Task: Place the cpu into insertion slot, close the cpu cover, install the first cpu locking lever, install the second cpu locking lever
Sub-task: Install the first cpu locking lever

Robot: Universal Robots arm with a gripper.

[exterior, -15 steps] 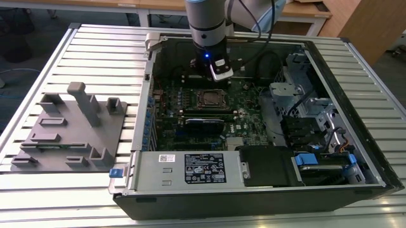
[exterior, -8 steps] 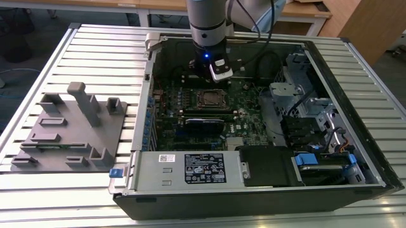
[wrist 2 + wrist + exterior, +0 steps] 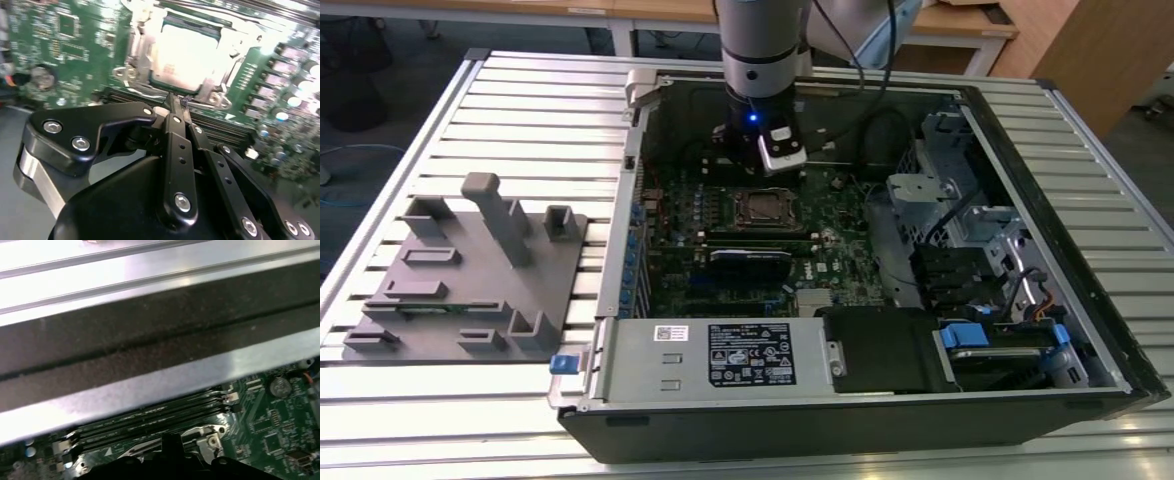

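On the exterior view's left we see a grey rack on the worktop. Right of it, in the open computer case, the chip already lies in its socket. It looks flat, square and silvery. We think it is light, stiff and easy to hurt, best held by its edges. The end effector hangs just beside the socket, pinched together and holding nothing.

The exterior view is evenly lit from above, the ribbed bench pale while the case interior sits in shadow. In the second wrist view, glare whitens the cpu — its surface nearly blown out (the claw reads sharp). The first wrist view is blurred, with bright streaks.
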